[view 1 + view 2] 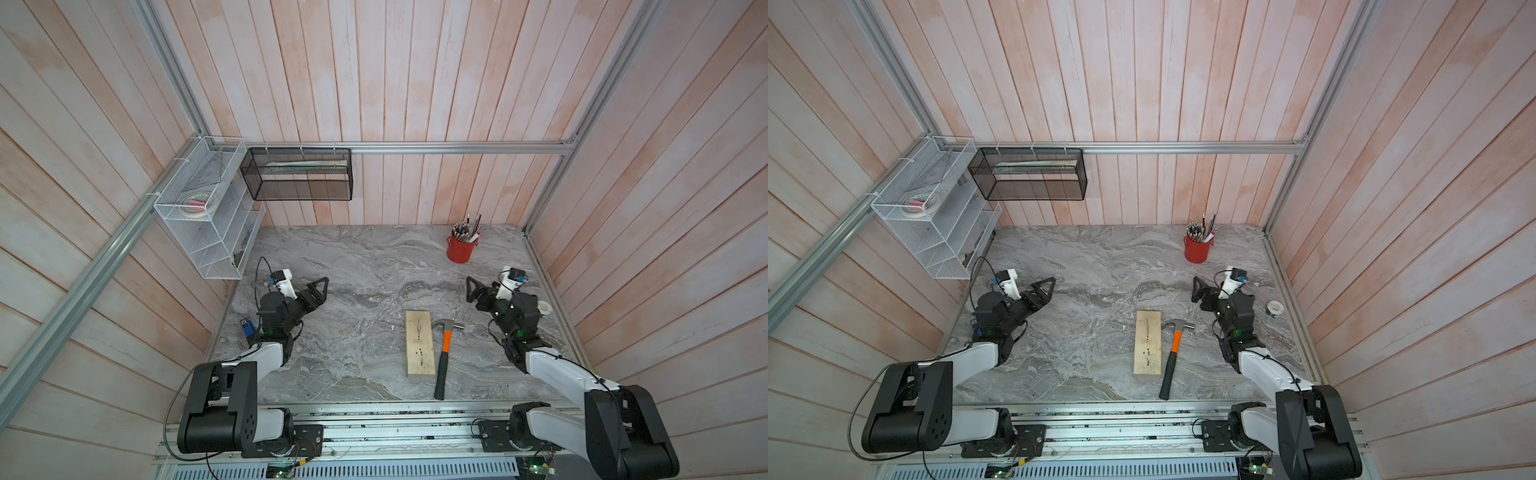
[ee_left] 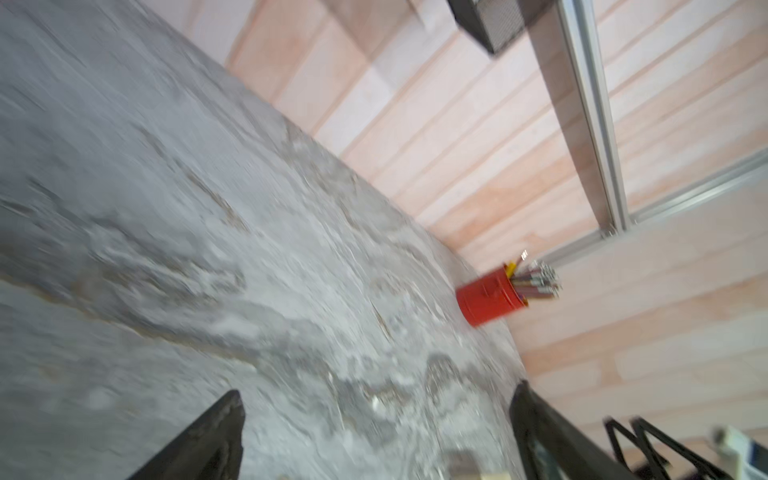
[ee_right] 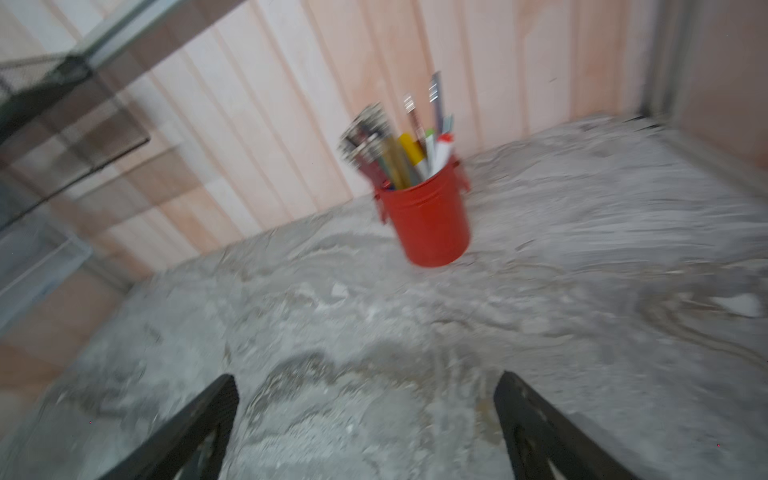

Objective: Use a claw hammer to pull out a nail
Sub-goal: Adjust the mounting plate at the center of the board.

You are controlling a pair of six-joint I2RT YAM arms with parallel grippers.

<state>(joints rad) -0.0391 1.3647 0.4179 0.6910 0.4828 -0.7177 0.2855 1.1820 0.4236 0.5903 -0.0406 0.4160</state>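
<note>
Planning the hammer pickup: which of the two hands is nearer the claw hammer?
The right hand: the claw hammer lies on its side of the wooden board, while the left hand sits across the board, farther off.

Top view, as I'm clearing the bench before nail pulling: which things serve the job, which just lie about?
Job:
silver-headed claw hammer with orange-and-black handle
dark-spotted pale wooden board

Lying about:
red metal cup of pens
white tape roll
white wire rack
black mesh basket
</note>
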